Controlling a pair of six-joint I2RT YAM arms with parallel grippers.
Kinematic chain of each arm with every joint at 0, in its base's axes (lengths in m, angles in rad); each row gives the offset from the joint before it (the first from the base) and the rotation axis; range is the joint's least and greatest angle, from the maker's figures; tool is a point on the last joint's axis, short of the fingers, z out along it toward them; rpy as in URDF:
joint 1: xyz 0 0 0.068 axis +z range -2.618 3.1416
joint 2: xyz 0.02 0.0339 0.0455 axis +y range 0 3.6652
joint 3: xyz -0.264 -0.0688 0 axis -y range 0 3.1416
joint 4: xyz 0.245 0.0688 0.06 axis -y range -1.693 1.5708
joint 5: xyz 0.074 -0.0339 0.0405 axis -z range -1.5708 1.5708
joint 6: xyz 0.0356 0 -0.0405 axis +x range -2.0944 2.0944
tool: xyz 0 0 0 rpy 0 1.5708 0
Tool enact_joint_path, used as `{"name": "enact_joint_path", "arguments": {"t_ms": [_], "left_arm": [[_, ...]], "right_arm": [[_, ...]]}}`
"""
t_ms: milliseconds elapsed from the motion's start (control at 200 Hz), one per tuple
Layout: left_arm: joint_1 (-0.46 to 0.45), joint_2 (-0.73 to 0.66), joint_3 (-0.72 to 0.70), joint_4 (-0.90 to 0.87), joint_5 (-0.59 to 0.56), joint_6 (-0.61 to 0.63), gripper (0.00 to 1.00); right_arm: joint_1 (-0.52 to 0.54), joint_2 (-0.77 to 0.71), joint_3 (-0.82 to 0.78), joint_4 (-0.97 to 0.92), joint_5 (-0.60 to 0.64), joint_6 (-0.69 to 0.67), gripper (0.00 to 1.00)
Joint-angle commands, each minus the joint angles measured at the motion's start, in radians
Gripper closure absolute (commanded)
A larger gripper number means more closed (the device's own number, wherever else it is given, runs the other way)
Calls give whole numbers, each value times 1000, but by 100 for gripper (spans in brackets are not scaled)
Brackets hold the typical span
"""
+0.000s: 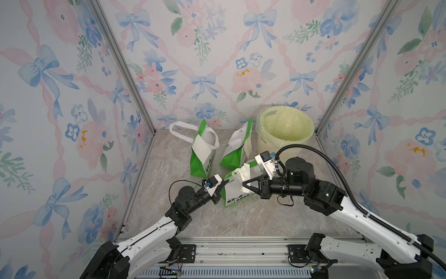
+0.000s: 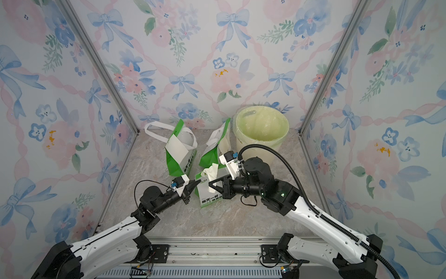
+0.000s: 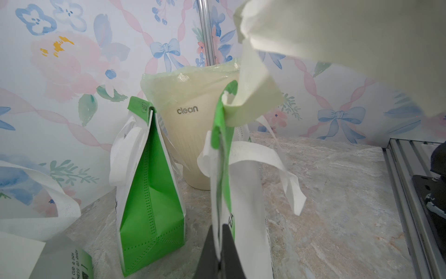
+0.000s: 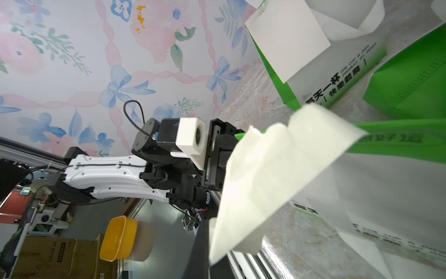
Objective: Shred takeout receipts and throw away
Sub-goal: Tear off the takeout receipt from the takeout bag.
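Left wrist view: my left gripper (image 3: 220,238) clamps the edge of the near bag (image 3: 243,205), and my right gripper (image 1: 244,185), just opposite, pinches its crumpled receipt (image 1: 241,174). Peeling stage, I reckon. Next needs pulling apart, then tearing.

My right gripper (image 1: 244,185) pinches a crumpled receipt (image 1: 241,174) atop the front bag (image 1: 237,196), which stands nearer me than the bin (image 1: 266,145). My left gripper (image 1: 225,184) clamps that bag's left edge. A second bag (image 1: 233,157) stands just beside the bin. Beyond it is a third bag (image 1: 200,164), bearing a flat receipt (image 1: 201,147).
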Motion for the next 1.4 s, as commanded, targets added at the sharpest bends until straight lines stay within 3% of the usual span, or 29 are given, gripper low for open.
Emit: {"name": "enact_joint_path", "arguments": {"t_ms": [0,75,160,335,480,725,835,1275,1395], "left_arm": [[0,-1,0,4,-9,-20,100],[-2,-3,0,4,-12,-20,100],[-5,-5,4,3,-20,-27,100],[-28,-28,2,-1,-89,-69,100],[-99,-45,5,-24,-216,-96,100],[-219,-42,15,-32,-428,-115,100],[-224,-50,10,-34,-428,-118,100],[-227,-36,10,-37,-388,-108,100],[-230,-39,5,-37,-387,-106,100]], "right_arm": [[-13,4,-9,-114,62,-49,85],[-13,17,13,-151,73,-64,57],[-11,29,66,-217,105,-88,33],[-15,52,259,-489,339,-155,14],[41,99,376,-575,454,-109,14],[179,166,308,-330,511,227,25],[186,187,271,-284,539,266,29],[189,303,312,-240,516,254,28],[187,325,322,-237,535,260,34]]}}
